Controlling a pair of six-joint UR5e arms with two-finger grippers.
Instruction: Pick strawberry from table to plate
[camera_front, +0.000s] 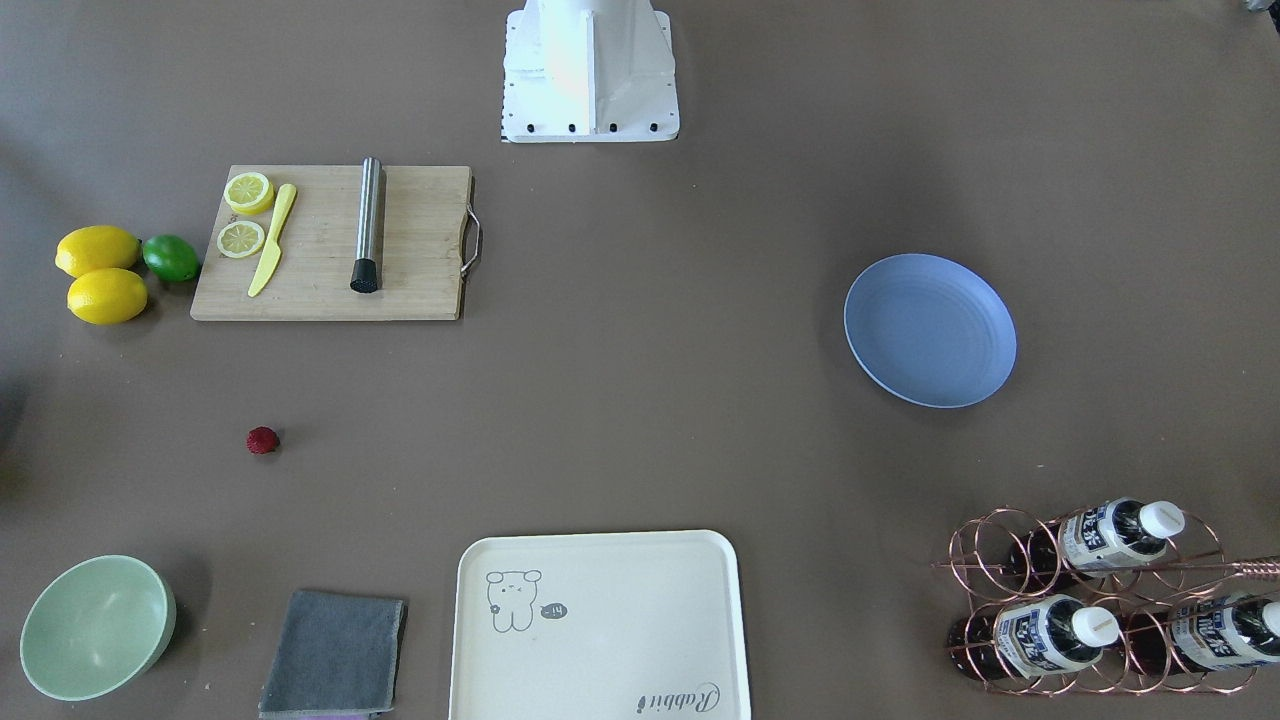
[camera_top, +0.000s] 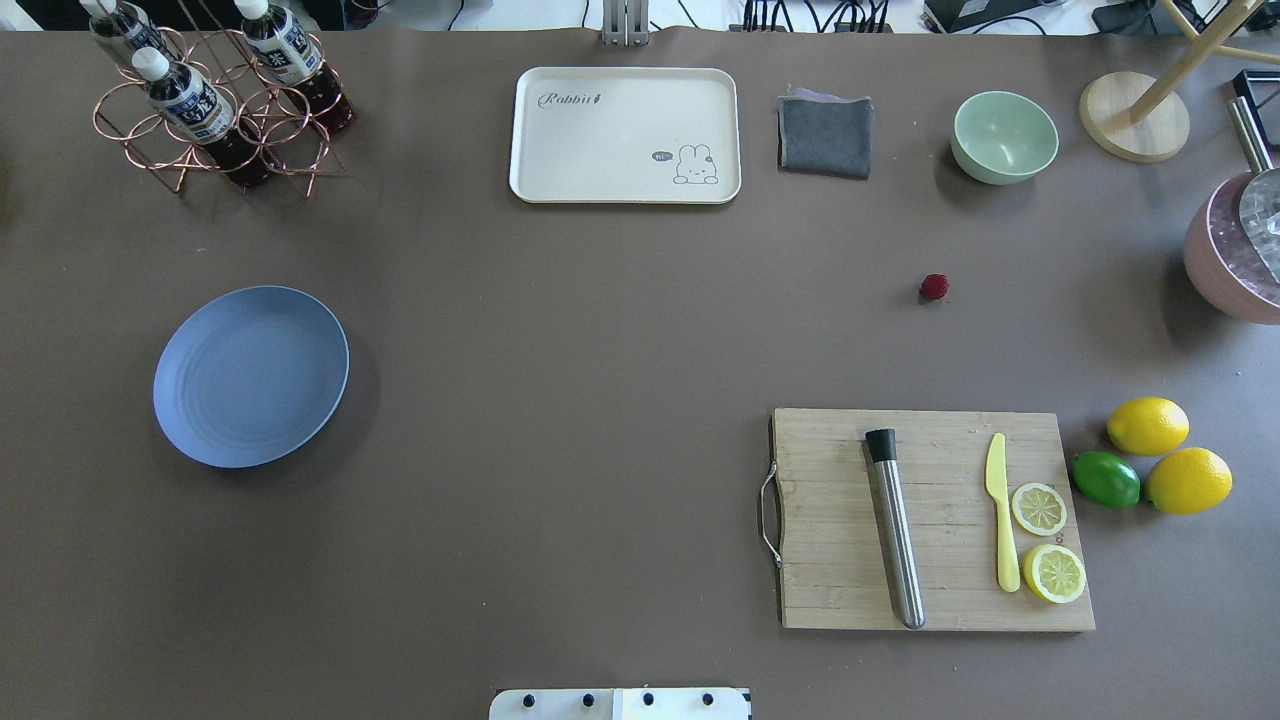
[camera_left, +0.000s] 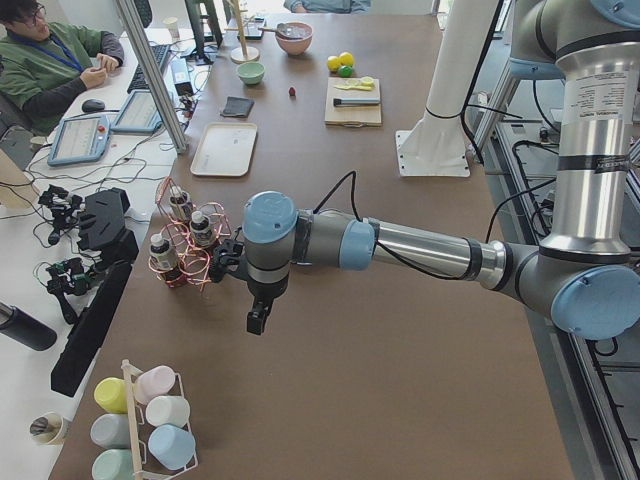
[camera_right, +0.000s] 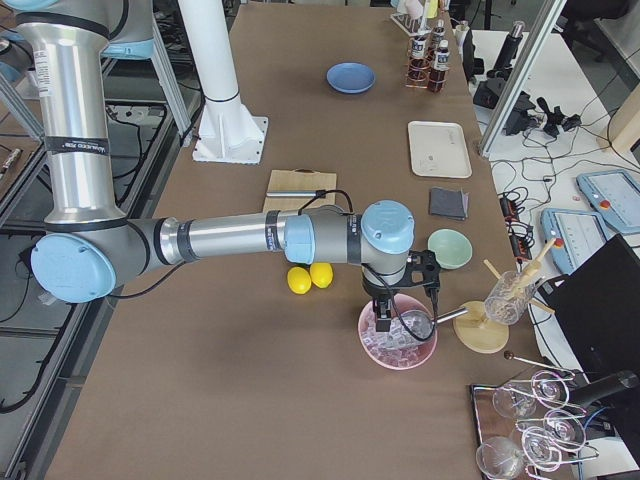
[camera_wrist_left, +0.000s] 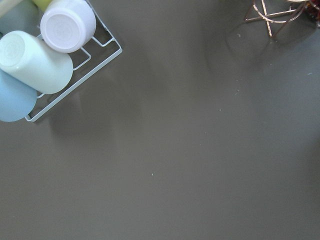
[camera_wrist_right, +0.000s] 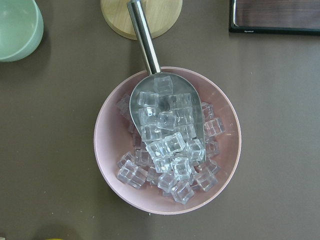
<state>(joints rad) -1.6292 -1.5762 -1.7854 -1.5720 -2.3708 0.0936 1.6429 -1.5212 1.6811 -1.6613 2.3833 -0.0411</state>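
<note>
The strawberry (camera_front: 262, 440) (camera_top: 934, 287) (camera_left: 292, 93), small and dark red, lies alone on the brown table (camera_top: 600, 400), between the cutting board and the green bowl. Far across the table sits the blue-grey plate (camera_front: 930, 330) (camera_top: 250, 375) (camera_right: 351, 77), with nothing on it. My left gripper (camera_left: 258, 320) shows only in the exterior left view, hanging over bare table near the bottle rack. My right gripper (camera_right: 384, 322) shows only in the exterior right view, hanging over a pink bowl of ice. I cannot tell whether either is open or shut.
A wooden cutting board (camera_top: 930, 518) holds a steel muddler, a yellow knife and lemon slices, with lemons (camera_top: 1148, 425) and a lime beside it. A cream tray (camera_top: 625, 135), grey cloth (camera_top: 824, 137), green bowl (camera_top: 1004, 137), bottle rack (camera_top: 215, 105), ice bowl (camera_wrist_right: 167, 145) and cup rack (camera_wrist_left: 45, 55) ring the table.
</note>
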